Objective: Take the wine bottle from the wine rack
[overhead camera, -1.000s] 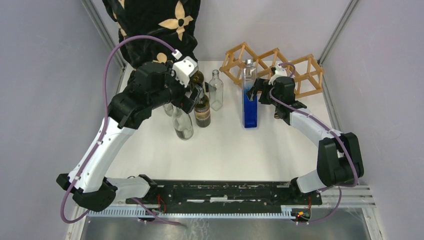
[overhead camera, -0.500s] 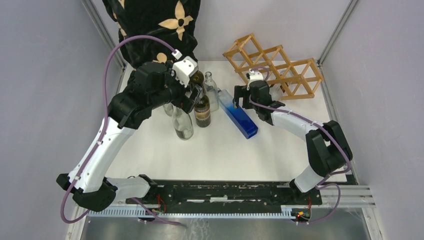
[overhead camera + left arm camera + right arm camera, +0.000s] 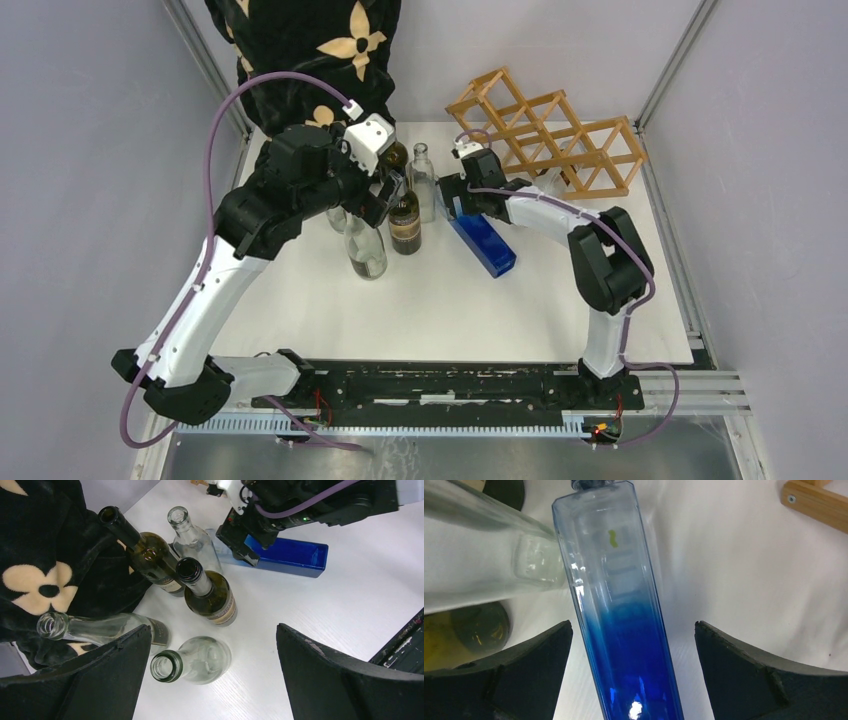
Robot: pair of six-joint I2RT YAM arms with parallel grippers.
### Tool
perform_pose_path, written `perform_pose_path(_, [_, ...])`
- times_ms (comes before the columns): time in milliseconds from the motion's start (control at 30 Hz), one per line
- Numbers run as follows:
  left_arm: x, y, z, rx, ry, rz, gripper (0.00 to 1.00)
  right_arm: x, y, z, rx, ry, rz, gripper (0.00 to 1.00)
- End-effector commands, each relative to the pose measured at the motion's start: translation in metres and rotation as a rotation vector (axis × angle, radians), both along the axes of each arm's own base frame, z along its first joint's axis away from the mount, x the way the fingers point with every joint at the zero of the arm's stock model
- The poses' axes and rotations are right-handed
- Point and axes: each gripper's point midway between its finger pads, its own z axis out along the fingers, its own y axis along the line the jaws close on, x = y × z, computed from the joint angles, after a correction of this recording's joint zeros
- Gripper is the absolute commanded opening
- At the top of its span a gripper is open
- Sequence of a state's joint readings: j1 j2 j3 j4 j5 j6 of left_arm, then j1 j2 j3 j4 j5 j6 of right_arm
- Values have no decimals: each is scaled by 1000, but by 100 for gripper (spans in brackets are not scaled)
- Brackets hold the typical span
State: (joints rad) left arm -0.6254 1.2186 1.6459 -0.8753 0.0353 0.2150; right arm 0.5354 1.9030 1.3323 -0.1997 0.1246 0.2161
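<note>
Over at the back right of the white table stands the wooden wine rack. The blue wine bottle is off it, lying slantwise on the tabletop as best I can tell, near the rack's left end and apart from it. The right gripper sits over the bottle's clear upper half. Its 2 fingers are spread wide, with white table showing on either side of the glass, so it grips nothing. The left gripper hovers above a huddle of 5 other bottles — 2 dark, 3 clear — with its fingers also wide apart and empty. One clear bottle stands just beside the blue one's upper end.
</note>
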Motion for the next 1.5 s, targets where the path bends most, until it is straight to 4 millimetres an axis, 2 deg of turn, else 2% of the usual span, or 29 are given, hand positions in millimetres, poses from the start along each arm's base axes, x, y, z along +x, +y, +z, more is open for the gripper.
perform_pose_path(0, [0,3,22,-18,-90,-14,100,12,5,5,-56,14,24,98])
perform_pose_path(133, [-1,5,23,-16,-99,-13,100,26,13,-10,-115,76,61,98])
perform_pose_path(300, [-4,7,23,-12,-99,-12,100,45,16,-19,-167,92,54,96])
perform_pose_path(433, [-4,8,22,-6,-102,-13,100,53,19,-21,-154,77,43,91])
perform_pose_path(600, [-3,8,24,-7,-105,-15,100,54,21,-29,-117,84,39,82])
perform_pose_path(700, [-2,6,23,-9,-99,-19,100,56,20,-29,-62,108,29,69])
perform_pose_path(800, [-2,4,25,-17,-98,-22,100,59,13,-2,60,70,-10,43])
perform_pose_path(867, [-2,3,27,-22,-97,-23,100,65,12,35,131,-27,-21,27])
perform_pose_path(933, [-2,2,27,-26,-97,-24,100,70,12,71,168,-102,-23,17])
perform_pose_path(1100, [-3,1,30,-34,-98,-29,100,78,7,156,231,-274,-49,6])
perform_pose_path(1167, [-3,1,33,-41,-102,-31,100,75,3,187,280,-371,-59,0])
perform_pose_path(1267, [-4,0,34,-47,-101,-35,100,61,-4,226,393,-553,-69,0])
perform_pose_path(1467, [-6,0,33,-46,-99,-38,100,31,-12,254,481,-817,-45,0])
